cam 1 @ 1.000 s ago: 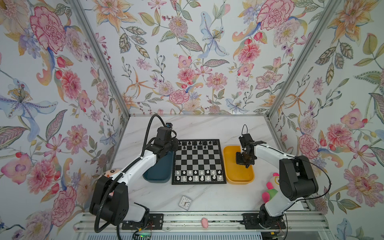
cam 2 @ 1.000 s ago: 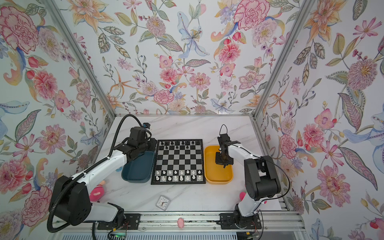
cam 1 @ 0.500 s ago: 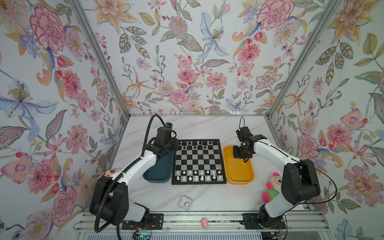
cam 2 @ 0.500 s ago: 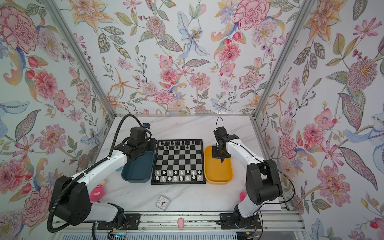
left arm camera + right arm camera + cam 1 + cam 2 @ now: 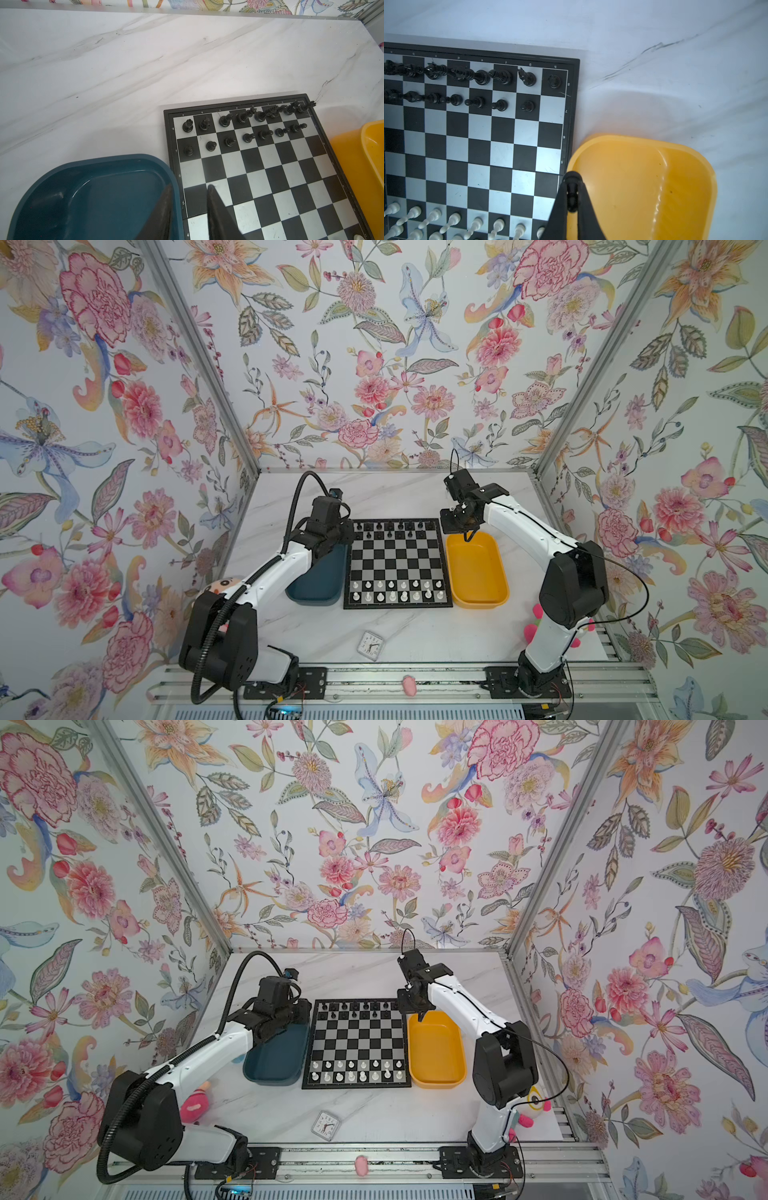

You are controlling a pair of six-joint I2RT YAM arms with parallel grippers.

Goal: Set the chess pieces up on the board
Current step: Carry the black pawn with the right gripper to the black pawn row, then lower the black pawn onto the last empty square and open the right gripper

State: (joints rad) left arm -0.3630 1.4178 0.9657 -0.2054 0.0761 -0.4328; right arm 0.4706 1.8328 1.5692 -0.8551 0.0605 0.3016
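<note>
Fifteen black chess pieces (image 5: pixel 481 76) stand on the board's (image 5: pixel 397 562) two far rows (eight in the far row, seven in the next), and white chess pieces (image 5: pixel 392 596) stand in its two near rows. The right gripper (image 5: pixel 572 182) is clamped on a small black piece (image 5: pixel 572 197) just off the board's right-arm edge, above the adjoining rim of the yellow tray (image 5: pixel 643 187). The left gripper (image 5: pixel 189 187) has its jaws slightly parted and grips nothing, positioned over the board's opposite edge, where the teal tray (image 5: pixel 93 197) adjoins.
</note>
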